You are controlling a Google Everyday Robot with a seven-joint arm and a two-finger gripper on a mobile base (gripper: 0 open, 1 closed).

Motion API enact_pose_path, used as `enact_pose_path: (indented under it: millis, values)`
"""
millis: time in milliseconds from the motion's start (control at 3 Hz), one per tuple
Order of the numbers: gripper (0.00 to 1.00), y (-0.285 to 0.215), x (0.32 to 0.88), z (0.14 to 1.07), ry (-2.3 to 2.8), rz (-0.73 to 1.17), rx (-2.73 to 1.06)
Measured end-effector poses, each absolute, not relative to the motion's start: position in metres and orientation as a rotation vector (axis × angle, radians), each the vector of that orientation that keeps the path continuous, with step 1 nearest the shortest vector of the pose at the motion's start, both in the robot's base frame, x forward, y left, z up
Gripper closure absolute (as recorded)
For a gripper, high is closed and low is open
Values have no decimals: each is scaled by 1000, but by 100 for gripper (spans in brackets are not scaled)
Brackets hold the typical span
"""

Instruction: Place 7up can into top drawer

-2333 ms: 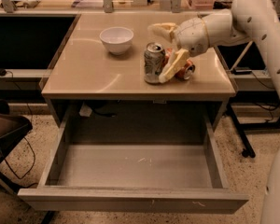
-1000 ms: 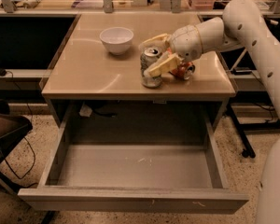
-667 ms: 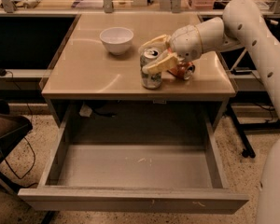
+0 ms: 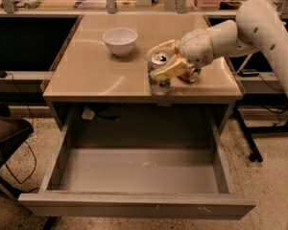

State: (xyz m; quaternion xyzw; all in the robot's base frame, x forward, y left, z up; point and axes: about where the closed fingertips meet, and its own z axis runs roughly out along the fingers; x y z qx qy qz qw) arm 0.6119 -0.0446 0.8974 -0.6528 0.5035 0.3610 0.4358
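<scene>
The 7up can (image 4: 158, 84), silver-grey with a shiny top, stands upright near the front edge of the beige table (image 4: 96, 75). My gripper (image 4: 157, 62) reaches in from the right. Its cream fingers (image 4: 170, 69) sit on either side of the can's upper part and are shut on it. The top drawer (image 4: 134, 206) is pulled fully open below the table, and its smooth grey floor is bare. The can is above the drawer's back edge, still over the tabletop.
A white bowl (image 4: 120, 40) sits on the table behind and left of the can. An orange-red can (image 4: 191, 74) lies just right of my gripper, partly hidden by it. A dark chair (image 4: 2, 128) stands at the left. Table legs and cables are at the right.
My gripper has closed in from a wide-open stance onto the can, and the can has shifted slightly toward the table's front edge. In the last second my arm and the can have moved.
</scene>
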Motion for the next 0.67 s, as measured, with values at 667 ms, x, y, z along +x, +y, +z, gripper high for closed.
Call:
enact_pose_path:
  millis: [667]
  values:
    - [100, -29, 480, 1003, 1094, 836, -1489]
